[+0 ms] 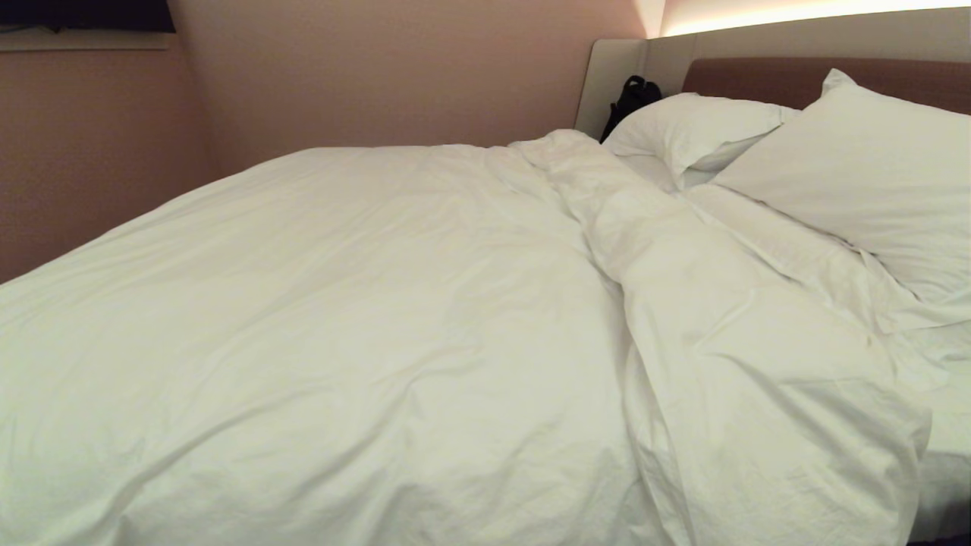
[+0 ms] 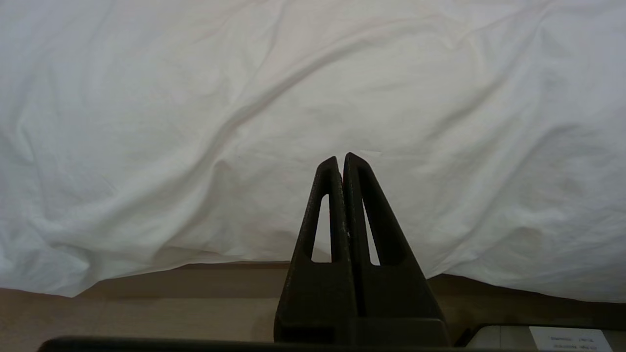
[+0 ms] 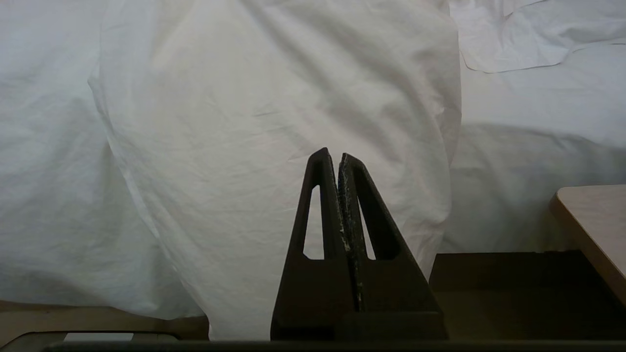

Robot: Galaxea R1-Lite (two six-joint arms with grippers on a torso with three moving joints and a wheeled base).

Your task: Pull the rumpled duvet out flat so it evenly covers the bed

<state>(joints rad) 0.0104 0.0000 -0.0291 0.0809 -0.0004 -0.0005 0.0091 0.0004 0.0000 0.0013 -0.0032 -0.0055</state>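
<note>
Two grippers hang low beside the bed [image 1: 944, 485], each with its jaws pressed fully together on nothing: the left gripper [image 2: 341, 159] faces the draped side of the duvet [image 1: 364, 341], and the right gripper [image 3: 331, 155] faces a thick folded hump of it. That plain white, puffy, wrinkled duvet spreads across most of the mattress and hangs over the near edge, with a raised ridge running from the near right toward the headboard [image 1: 751, 76]. Right of it, fitted sheet [image 1: 948, 394] lies bare. Farther back, two pillows [image 1: 857, 167] lean against the brown headboard, a black bag [image 1: 633, 98] beside them.
</note>
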